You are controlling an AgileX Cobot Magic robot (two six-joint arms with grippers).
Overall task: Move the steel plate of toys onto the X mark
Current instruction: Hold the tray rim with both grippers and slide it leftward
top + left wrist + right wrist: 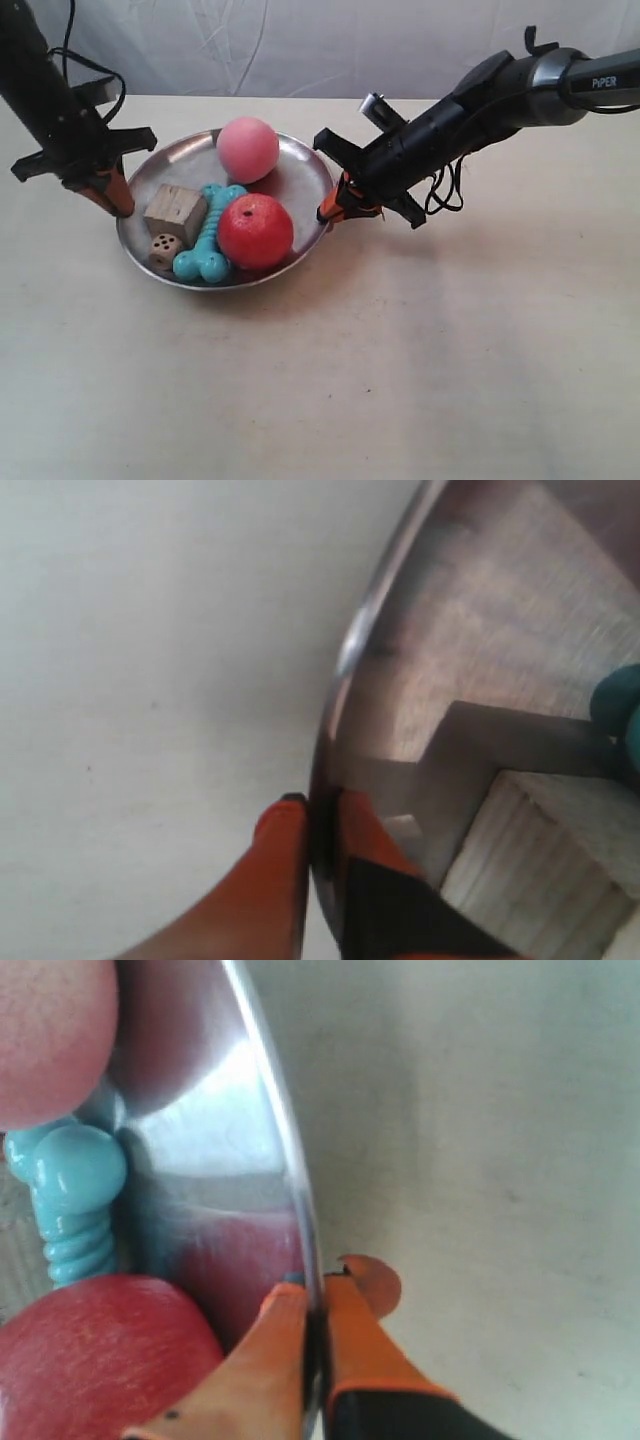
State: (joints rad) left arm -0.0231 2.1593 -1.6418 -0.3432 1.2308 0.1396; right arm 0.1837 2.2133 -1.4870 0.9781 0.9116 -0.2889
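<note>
The steel plate (300, 175) is held up off the table, left of the middle and toward the back, and holds the pink ball (248, 148), red apple-like ball (255, 231), turquoise bone (208, 245), wooden cube (175, 212) and small die (165, 249). My left gripper (318, 815) is shut on the plate's rim (345, 660) beside the cube (550, 850); it is the arm at the exterior view's left (115, 200). My right gripper (315, 1290) pinches the opposite rim (290, 1140) next to the red ball (90, 1360) and bone (75, 1180). A tiny dark speck (367, 391) lies in front; whether it is the X mark I cannot tell.
Bare beige table (480, 330) spreads in front of and to the right of the plate. A white cloth backdrop (300, 45) hangs behind the far edge. Cables (445, 185) dangle from the arm at the exterior view's right.
</note>
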